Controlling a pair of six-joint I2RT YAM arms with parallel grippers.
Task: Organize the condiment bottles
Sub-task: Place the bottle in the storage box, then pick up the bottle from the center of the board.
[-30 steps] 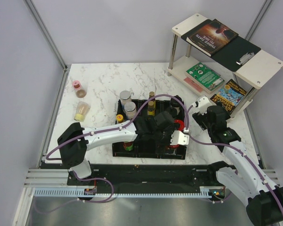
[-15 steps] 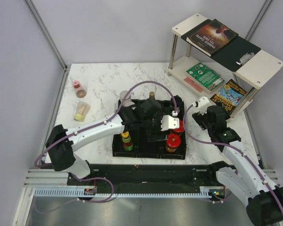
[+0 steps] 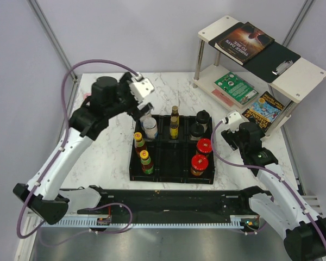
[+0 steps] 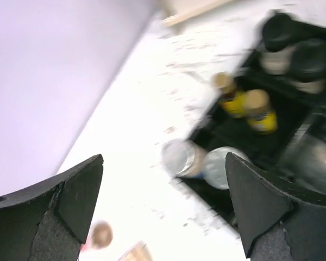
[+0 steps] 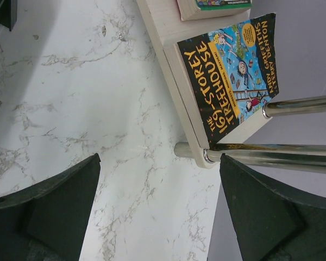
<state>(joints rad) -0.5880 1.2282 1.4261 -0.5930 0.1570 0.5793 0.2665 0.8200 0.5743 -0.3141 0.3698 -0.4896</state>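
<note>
Left pincer (image 3: 143, 87) is seen raised at upper left of the top view, jaws spread wide, nothing held. In the wrist view its fingers (image 4: 60, 206) are set far apart above the marble table (image 3: 114, 157). Just below and right of it, a silver-lidded jar (image 3: 150, 126) is stood in the back-left compartment of the black tray (image 3: 171, 176). A second silver-lidded jar (image 4: 180, 157) is seen in the same compartment, close beside the first.

Yellow-capped sauce bottles (image 3: 145, 161) are placed upright in the front-left compartment. Slim dark bottles (image 3: 174, 128) are lined up at centre back, black-lidded jars (image 3: 202, 117) at back right, red-capped jars (image 3: 199, 163) at front right.

Right pincer (image 3: 231, 119) is held just right of the tray, also wide and empty. Its fingers (image 5: 43, 217) are shown over bare marble beside the shelf rack (image 3: 293, 81). A blue book (image 5: 228, 76) is laid on the lower shelf.
</note>
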